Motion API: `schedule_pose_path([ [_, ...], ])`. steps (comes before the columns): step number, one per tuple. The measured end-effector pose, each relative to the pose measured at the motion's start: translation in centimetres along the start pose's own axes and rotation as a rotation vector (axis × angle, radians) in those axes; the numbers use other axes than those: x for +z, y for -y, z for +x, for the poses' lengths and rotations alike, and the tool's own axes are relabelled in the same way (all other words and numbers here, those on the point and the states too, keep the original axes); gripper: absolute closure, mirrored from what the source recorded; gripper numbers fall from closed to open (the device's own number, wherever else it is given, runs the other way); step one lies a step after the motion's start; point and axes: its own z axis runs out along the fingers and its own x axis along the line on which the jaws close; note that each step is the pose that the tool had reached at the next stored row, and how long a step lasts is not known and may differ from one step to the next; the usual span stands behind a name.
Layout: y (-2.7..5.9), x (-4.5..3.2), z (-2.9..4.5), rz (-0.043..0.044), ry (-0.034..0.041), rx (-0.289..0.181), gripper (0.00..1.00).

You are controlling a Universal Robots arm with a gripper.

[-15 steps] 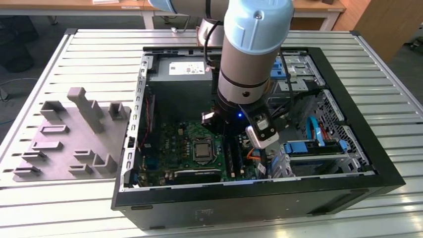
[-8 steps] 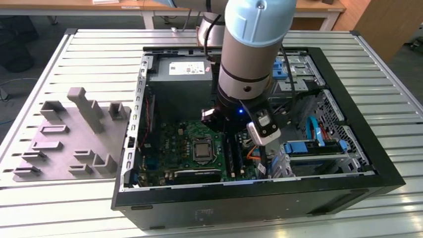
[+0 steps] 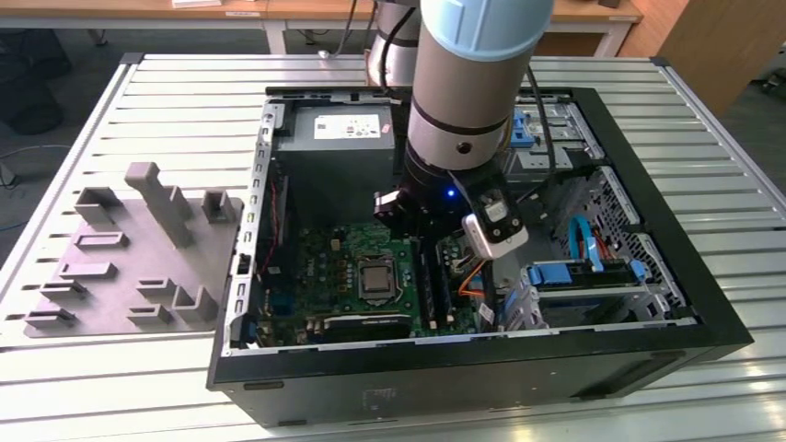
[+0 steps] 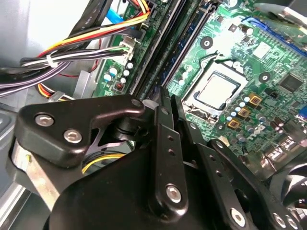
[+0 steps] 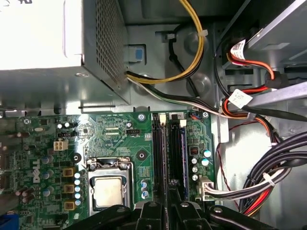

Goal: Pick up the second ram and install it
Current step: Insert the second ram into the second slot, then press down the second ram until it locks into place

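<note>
- One grey fixture block (image 3: pixel 135 258) with upright posts lies on the slatted worktop (image 3: pixel 406 74), at the exterior view's left, just beside the open computer case (image 3: pixel 491 368).
- Inside the case, a grey power supply (image 3: pixel 338 138) sits at the far end. The green motherboard (image 3: pixel 331 267) lies nearer the camera, with the metal-capped processor socket (image 3: pixel 372 276) near its middle.
- The robot arm (image 3: pixel 473 83) comes down into the case toward the exterior view's right of the socket.
- The end effector (image 3: pixel 428 241) hangs low over the long black memory slots (image 5: pixel 160 153), and the first wrist view shows its tip (image 5: pixel 167 203) in line with them. It is closed, but I cannot tell whether it is gripping anything.
- A thin blue-green stick, seemingly the second ram (image 5: pixel 180 153), stands in the slot farther from the socket, just ahead of the end effector. I cannot tell whether the two touch.
- Bundled cables (image 5: pixel 259 110) in black, red, yellow and white run beside the board.
- Blue-tabbed drive bays (image 3: pixel 577 272) fill the case at the exterior view's right.
</note>
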Motion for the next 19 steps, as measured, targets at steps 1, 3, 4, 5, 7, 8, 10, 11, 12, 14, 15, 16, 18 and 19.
schedule_pose_path([
  [1,0.00,0.00,0.00,0.0000,0.0000,0.000,0.81],
  [3,0.00,0.00,0.00,-0.0001,0.0000,0.000,0.81],
  [4,0.00,-0.01,0.00,0.0000,0.0000,0.000,0.81],
  [5,0.00,-0.02,0.00,0.0001,-0.0001,0.000,0.81],
  [7,0.00,-0.02,0.00,0.0001,-0.0001,0.000,0.82],
  [8,0.00,-0.02,0.00,0.0001,-0.0001,0.000,0.82],
  [10,0.00,-0.03,0.00,0.0001,0.0000,0.000,0.89],
  [11,0.00,-0.03,0.00,0.0001,-0.0001,0.000,0.89],
  [12,0.00,-0.03,0.00,0.0001,0.0000,0.000,0.89],
  [14,0.00,-0.04,0.00,0.0001,-0.0001,0.000,0.89],
  [15,0.00,-0.07,0.00,0.0001,-0.0001,0.000,0.89],
  [16,0.00,-0.10,0.00,0.0001,-0.0001,0.000,0.89],
  [18,0.00,-0.10,0.00,0.0001,0.0000,0.000,0.89],
  [19,-0.01,-0.11,0.00,0.0001,-0.0001,0.000,0.89],
])
